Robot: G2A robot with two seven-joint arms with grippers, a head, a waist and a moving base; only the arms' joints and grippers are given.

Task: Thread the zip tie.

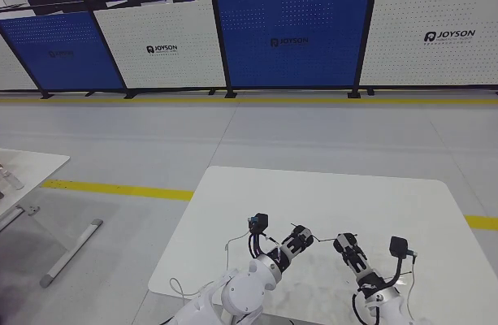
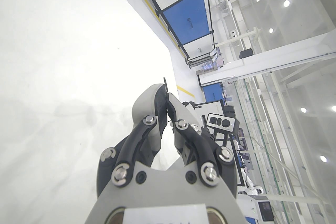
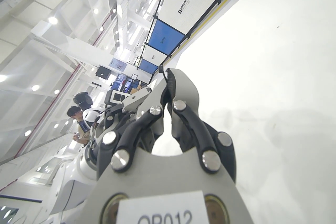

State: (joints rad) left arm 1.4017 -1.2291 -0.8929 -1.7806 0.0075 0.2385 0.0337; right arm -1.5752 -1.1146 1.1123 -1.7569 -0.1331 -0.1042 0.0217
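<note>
A thin black zip tie (image 1: 318, 238) spans the small gap between my two grippers, well above the near part of the white table (image 1: 330, 195). My left gripper (image 1: 304, 236) is shut on one part of it. In the left wrist view a short black end of the zip tie (image 2: 165, 82) sticks out past the closed left gripper (image 2: 167, 94). My right gripper (image 1: 343, 242) faces the left one. In the right wrist view the right gripper (image 3: 168, 79) is shut on the strap, with a black tip of the zip tie (image 3: 161, 70) poking out. The tie's middle shows in the gap between the grippers.
The table's bare white top stretches away from both grippers to its far edge (image 1: 322, 172). A second table (image 1: 21, 166) stands to the left across the floor. Blue and white panels (image 1: 289, 41) line the back.
</note>
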